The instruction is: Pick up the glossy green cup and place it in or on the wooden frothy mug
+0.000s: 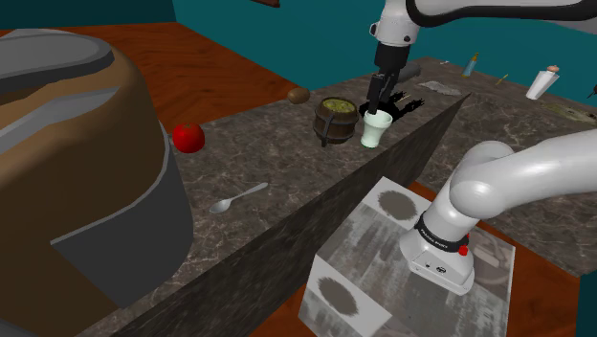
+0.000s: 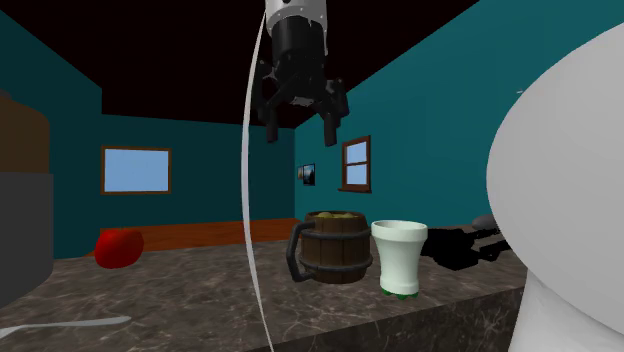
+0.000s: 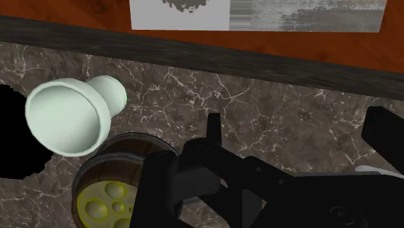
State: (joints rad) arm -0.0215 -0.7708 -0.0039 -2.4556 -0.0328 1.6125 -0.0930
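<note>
Where the desk (image 1: 287,163) begins at the shoulder view's left, one big rounded brown-and-grey bulk (image 1: 77,163) rises over its dark marbled top. Next to the right lies one red object (image 1: 187,137). Nearer the front edge lies one grey spoon (image 1: 237,198), its bowl turned toward the bulk. Farther back, by the desk's far edge, sits one small brown lump (image 1: 298,95).

Then comes one wooden mug (image 1: 336,119), banded like a barrel. It has one dark handle on that view's left side and yellow-green froth in its mouth. Just beside it to the right stands the one cup (image 1: 376,126), pale green, upright on the desk with its mouth up. The wrist view looks down into its hollow. Whether cup and mug touch I cannot tell.

Above this pair hangs the one tool (image 1: 383,93), its two black fingers apart with nothing between them, clear of both rims. Behind the cup, a little further right, lies one black object (image 1: 407,103) with a jagged outline. At the shoulder view's lower right, one mottled box, the stand (image 1: 364,239), carries the white arm.

From left to right, the second exterior view gives the same order: red object, mug, cup, black object. Two windows (image 2: 135,169) are set in the teal walls behind them.
</note>
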